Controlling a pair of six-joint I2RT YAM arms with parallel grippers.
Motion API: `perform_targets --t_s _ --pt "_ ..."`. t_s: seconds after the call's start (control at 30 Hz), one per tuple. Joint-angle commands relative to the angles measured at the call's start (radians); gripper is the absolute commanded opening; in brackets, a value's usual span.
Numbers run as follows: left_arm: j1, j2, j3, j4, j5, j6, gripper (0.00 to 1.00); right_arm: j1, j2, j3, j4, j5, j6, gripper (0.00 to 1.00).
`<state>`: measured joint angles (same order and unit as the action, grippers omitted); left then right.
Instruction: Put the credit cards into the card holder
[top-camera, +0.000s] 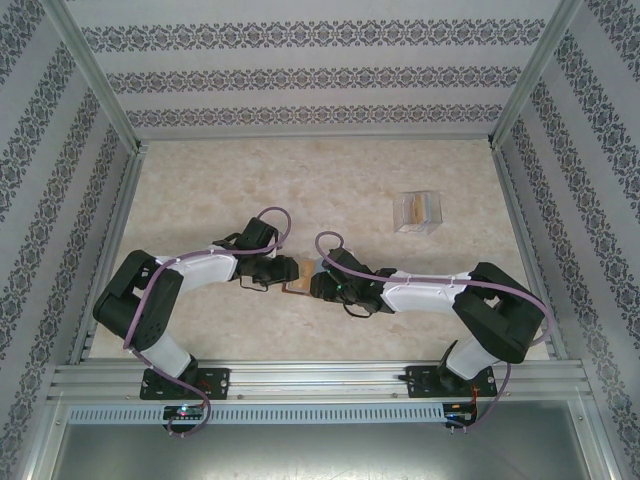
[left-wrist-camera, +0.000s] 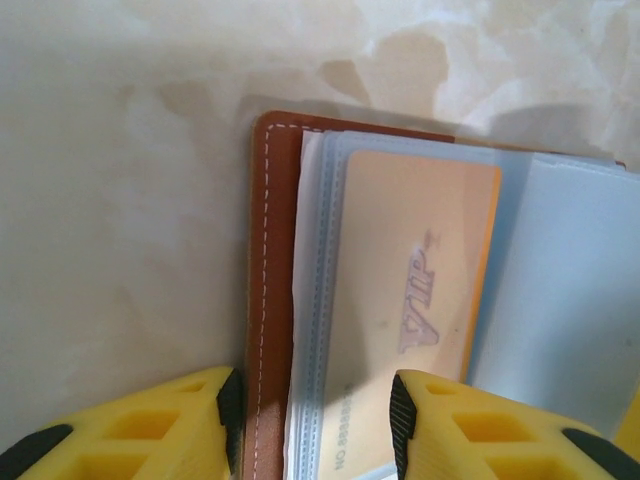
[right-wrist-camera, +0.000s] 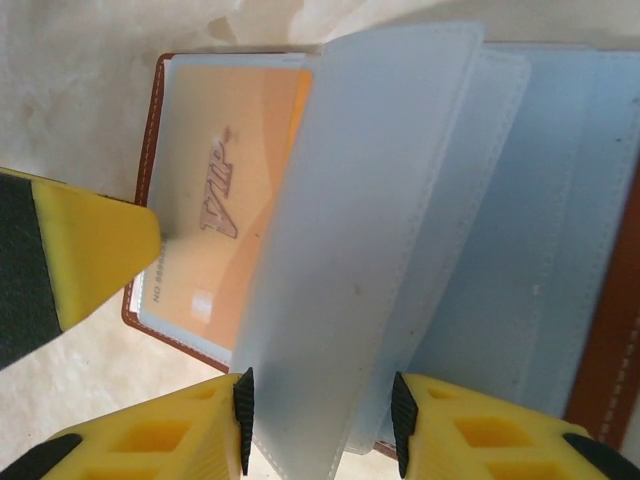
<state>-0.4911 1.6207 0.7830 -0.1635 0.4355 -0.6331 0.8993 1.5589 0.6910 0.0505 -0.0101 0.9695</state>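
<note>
Centre-frame on the surface (top-camera: 330, 180), the card holder (top-camera: 293, 283) is lying open btw the two arms. Up close, the left fingers (left-wrist-camera: 150, 430) are sitting spread, straddling the brown cover edge, one tip touching the sleeve over the orange VIP card (left-wrist-camera: 420, 300), which is already pocketed. The right fingers (right-wrist-camera: 150, 450) are spread too, w/ a pale sleeve leaf (right-wrist-camera: 370, 250) standing in the gap. Best way, imo: pin the cover flat and hold that leaf up so the next pocket is gaping.

The card holder (left-wrist-camera: 270, 300) looks like smooth brown leather with pale stitching, its sleeves (right-wrist-camera: 350, 250) frosted translucent plastic with a soft sheen. The orange VIP card (left-wrist-camera: 420, 280) seems smooth plastic. The tabletop (left-wrist-camera: 120, 200) is matt, marble-patterned.
</note>
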Motion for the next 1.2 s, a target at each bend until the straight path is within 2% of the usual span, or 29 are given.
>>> perform_targets --t_s 0.0,0.27,0.57,0.77,0.97,1.17 --pt "-0.007 0.004 -0.011 0.026 0.037 -0.012 0.45 -0.003 0.004 0.021 0.016 -0.008 -0.018 0.46" --pt "0.005 0.008 -0.014 0.055 0.074 -0.035 0.45 -0.011 -0.012 0.054 0.006 -0.003 -0.067 0.52" --pt "0.067 0.018 -0.061 0.153 0.150 -0.090 0.51 -0.031 0.055 0.106 0.022 -0.057 -0.082 0.61" --pt "0.114 -0.001 -0.096 0.191 0.167 -0.118 0.68 -0.037 0.083 0.127 0.011 -0.060 -0.080 0.65" --pt "0.155 -0.039 -0.117 0.218 0.189 -0.136 0.79 -0.042 0.072 0.131 -0.001 -0.049 -0.073 0.67" --pt "0.158 -0.017 -0.100 0.228 0.217 -0.129 0.81 -0.045 0.091 0.127 -0.005 -0.043 -0.060 0.68"
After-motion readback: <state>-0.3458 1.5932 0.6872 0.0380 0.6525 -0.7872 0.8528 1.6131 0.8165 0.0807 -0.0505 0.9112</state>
